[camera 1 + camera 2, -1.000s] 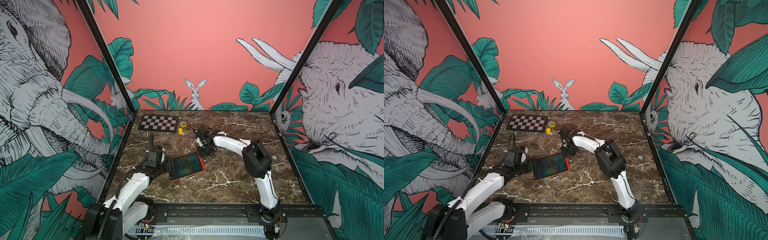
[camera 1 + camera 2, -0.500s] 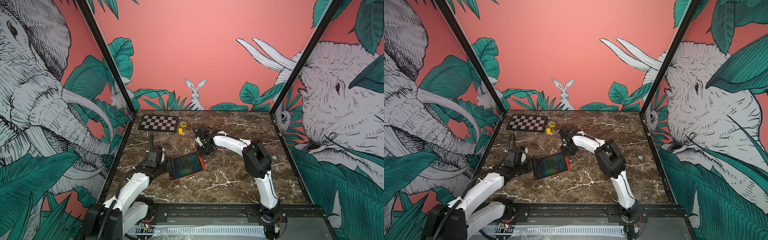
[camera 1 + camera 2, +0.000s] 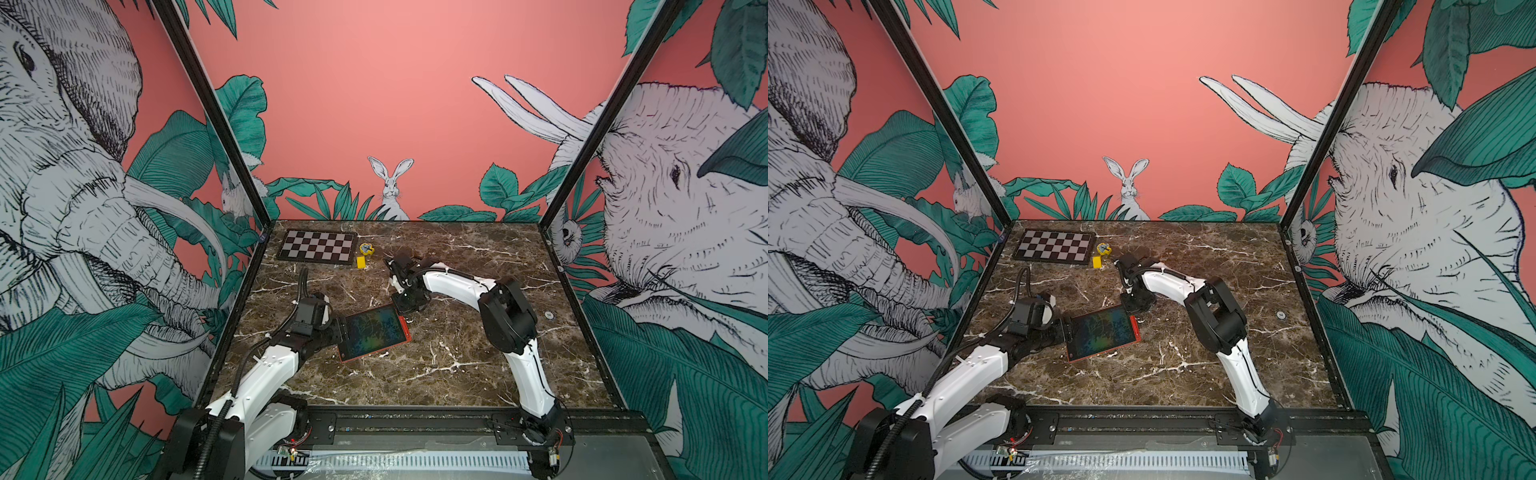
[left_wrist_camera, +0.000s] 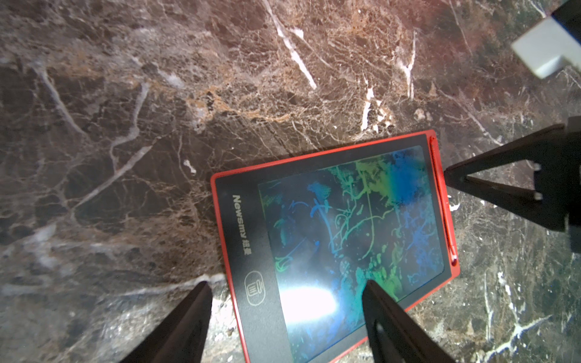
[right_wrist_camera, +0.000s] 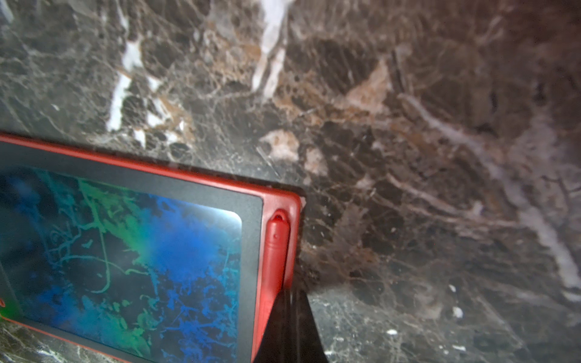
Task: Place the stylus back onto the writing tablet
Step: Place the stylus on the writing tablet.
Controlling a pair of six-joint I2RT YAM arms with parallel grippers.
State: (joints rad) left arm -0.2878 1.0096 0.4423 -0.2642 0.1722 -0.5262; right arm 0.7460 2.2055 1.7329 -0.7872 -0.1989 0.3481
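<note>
Now you have the stylus [image 5: 276,251] lying in the groove along one edge of the writing tablet [image 3: 372,332], the edge that faces the right arm; you can see it there from the left wrist too [image 4: 440,195]. The tablet lies flat on the marble table [image 3: 457,353], near the middle, between the two arms, screen up and covered in blue and green scribbles. Your right gripper [image 5: 289,327] has its fingers clenched together into a single point, and that point sits on the stylus edge of the frame, with nothing held between the fingers. Your left gripper [image 4: 286,283] is at the opposite edge with its fingers spread apart: one finger [image 4: 380,311] hangs over the screen, the other is over the table just beside the frame. You cannot tell from these views whether either finger presses on anything. Well apart, at the back of the table, a chessboard [image 3: 318,246] lies with a small yellow block [image 3: 360,262] just beside it.
</note>
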